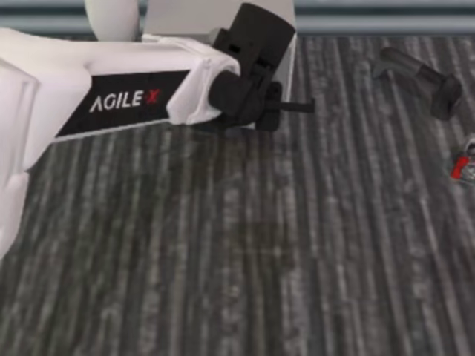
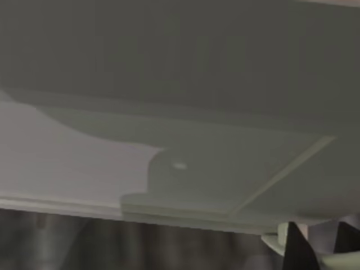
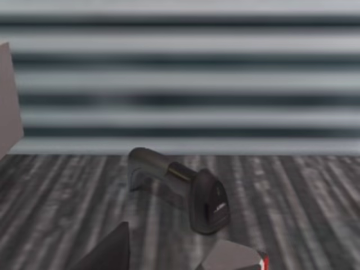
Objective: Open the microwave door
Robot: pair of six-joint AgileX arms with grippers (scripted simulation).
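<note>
Lying on the surface [image 1: 297,259] toward the right, a dark handheld scanner [image 1: 419,78] and a small red item [image 1: 462,167] sit clear of the microwave [image 1: 223,15] at the far edge, where the left gripper [image 1: 300,106] reaches; whether its fingers are open, I cannot tell.

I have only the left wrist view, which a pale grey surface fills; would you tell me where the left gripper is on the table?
Observer: In the top view, the left gripper is close against the microwave at the far edge of the table.
Operator: Thank you. Does anything else lie on the table?
Observer: A dark handheld scanner lies on the table's right side, apart from the microwave.
Operator: And where is the right arm?
Observer: The right arm is outside the top view; its wrist camera faces that scanner.
</note>
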